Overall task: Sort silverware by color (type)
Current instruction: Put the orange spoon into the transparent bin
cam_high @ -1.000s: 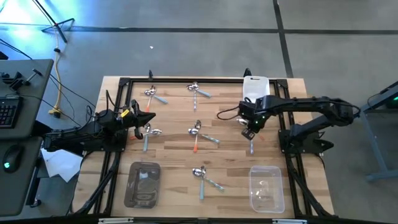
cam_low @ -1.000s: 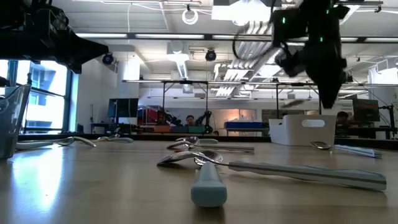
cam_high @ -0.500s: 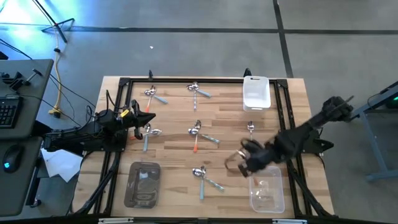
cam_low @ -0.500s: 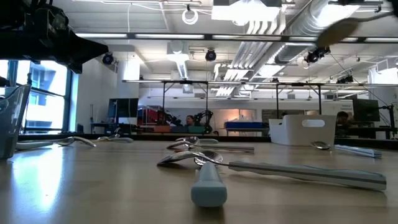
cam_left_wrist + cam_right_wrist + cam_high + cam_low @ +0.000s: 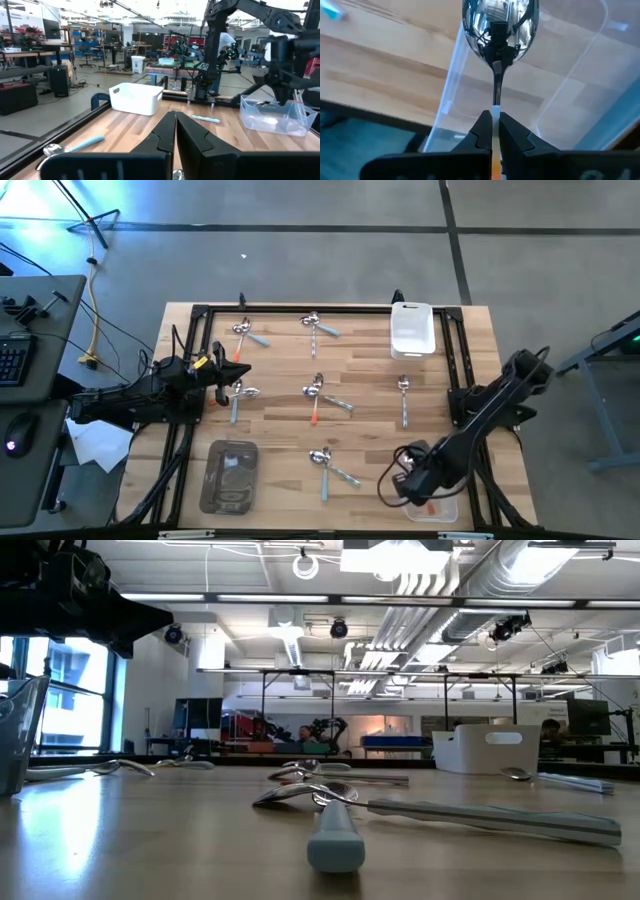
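Observation:
My right gripper (image 5: 412, 480) hangs over the clear plastic tub (image 5: 447, 508) at the table's near right corner and is shut on an orange-handled spoon (image 5: 500, 22). The spoon's shiny bowl is above the tub's edge (image 5: 454, 85). My left gripper (image 5: 236, 373) is shut and waits at the table's left, just beside two spoons (image 5: 240, 393) that lie flat. Other spoons lie flat on the wood: blue-handled ones (image 5: 325, 466), orange ones (image 5: 314, 412) and a silver one (image 5: 403, 398). My right gripper pinches the spoon between its two fingers, where the thin metal neck (image 5: 496, 102) meets the orange handle (image 5: 495, 167). The spoon lies along the fingers, with its bowl sticking out past the fingertips. It is lifted clear above the clear tub.
A white tub (image 5: 412, 330) stands at the far right and an empty grey tub (image 5: 230, 475) at the near left. Black frame rails (image 5: 190, 430) run along the table's sides. In the low view a blue-handled spoon (image 5: 335, 830) lies close to the camera.
My right arm has swung from the far right, near the white tub, toward the near edge and now stands over the clear tub. It has left the low view. The silver spoon on the right has stayed where it was.

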